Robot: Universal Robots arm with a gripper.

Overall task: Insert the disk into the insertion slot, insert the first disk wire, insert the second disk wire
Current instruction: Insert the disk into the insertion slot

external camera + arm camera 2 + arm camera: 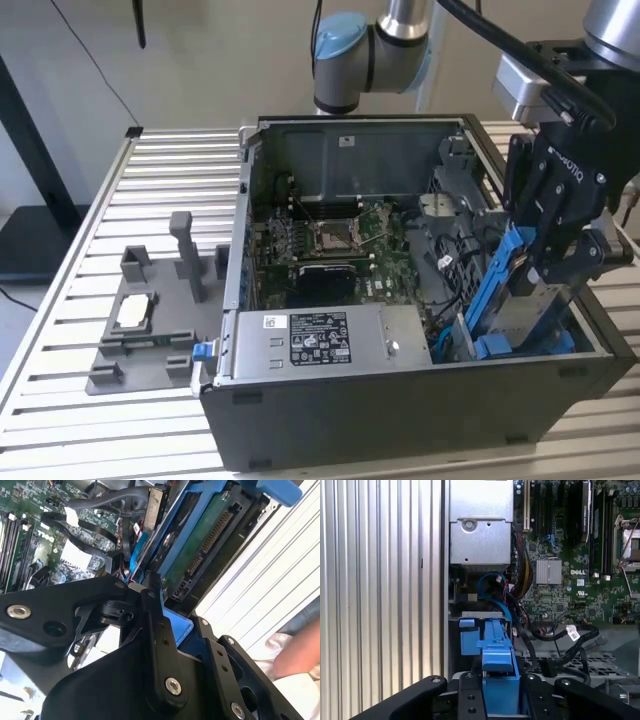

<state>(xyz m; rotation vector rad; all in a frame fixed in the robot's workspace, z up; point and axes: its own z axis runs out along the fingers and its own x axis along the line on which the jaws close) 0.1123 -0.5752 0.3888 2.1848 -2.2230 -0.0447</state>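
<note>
The disk (522, 318) stands inside the case (400, 420) at the exterior view's right.

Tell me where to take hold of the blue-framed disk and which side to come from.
Grip the disk by the top edge of its blue bracket, coming down from above. It stands on edge with its lower end inside the computer case, so probably only that top edge is free. The gripper is shut on it there, fingers either side.

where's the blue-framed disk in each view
Exterior view: the disk stands tilted at the case's end on the exterior view's right, held in the pincer.
First wrist view: its blue frame sits in the pincer's grip.
Second wrist view: its connector edge lies beyond the pincer.
Shared landmark: the green motherboard.
</note>
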